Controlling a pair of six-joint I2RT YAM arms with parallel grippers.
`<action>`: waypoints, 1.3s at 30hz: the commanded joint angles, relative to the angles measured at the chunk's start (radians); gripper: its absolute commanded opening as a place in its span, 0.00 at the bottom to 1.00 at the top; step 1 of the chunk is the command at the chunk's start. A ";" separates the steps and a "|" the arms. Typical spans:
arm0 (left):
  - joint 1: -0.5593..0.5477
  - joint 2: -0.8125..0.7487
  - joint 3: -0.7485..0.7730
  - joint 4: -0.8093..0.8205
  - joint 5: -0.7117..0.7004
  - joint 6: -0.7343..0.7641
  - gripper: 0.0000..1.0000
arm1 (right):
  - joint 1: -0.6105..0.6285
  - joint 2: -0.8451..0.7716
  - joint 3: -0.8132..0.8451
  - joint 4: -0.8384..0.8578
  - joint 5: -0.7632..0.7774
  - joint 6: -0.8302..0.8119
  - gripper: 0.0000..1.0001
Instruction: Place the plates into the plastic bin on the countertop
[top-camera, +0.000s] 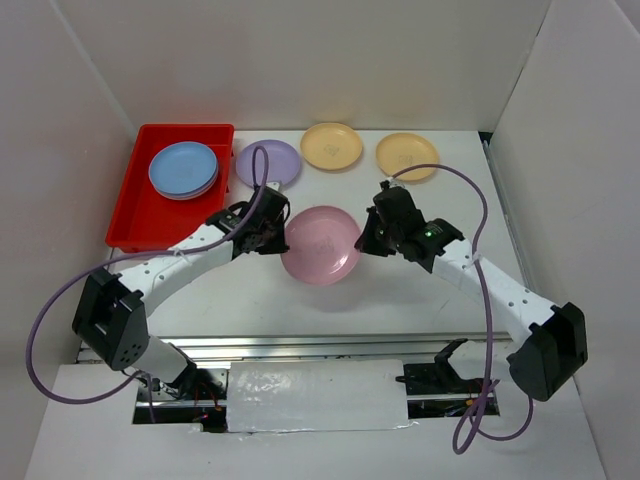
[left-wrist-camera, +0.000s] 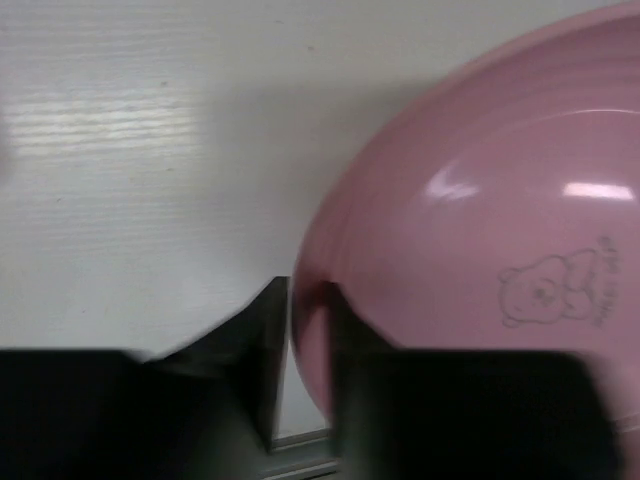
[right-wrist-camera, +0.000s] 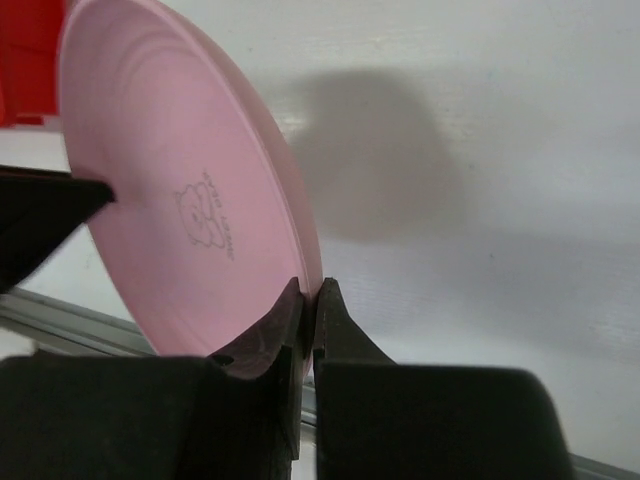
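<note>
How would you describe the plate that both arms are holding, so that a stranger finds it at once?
Find the red bin at the far left. Right of it, nearer the arms than the purple plate and yellow plates, is the pink plate. It is the only pink one, and the jaws of both arms pinch its rim.

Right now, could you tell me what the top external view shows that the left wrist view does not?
Only the top view: the red bin holding blue plates, a purple plate, two yellow plates, and the right tool at the pink plate. Only the left wrist view: the bear drawing on that plate. Both: the pink plate, the left tool at its rim, the white table.
</note>
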 joint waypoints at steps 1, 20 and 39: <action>0.010 -0.015 -0.011 0.055 0.064 0.018 0.14 | -0.019 -0.050 -0.014 0.159 -0.232 0.013 0.00; 0.686 -0.133 0.142 -0.043 -0.010 -0.238 0.00 | -0.252 -0.176 -0.307 0.286 -0.402 0.033 1.00; 0.894 0.519 0.745 -0.250 -0.048 -0.256 0.32 | -0.289 -0.429 -0.382 0.172 -0.442 -0.081 1.00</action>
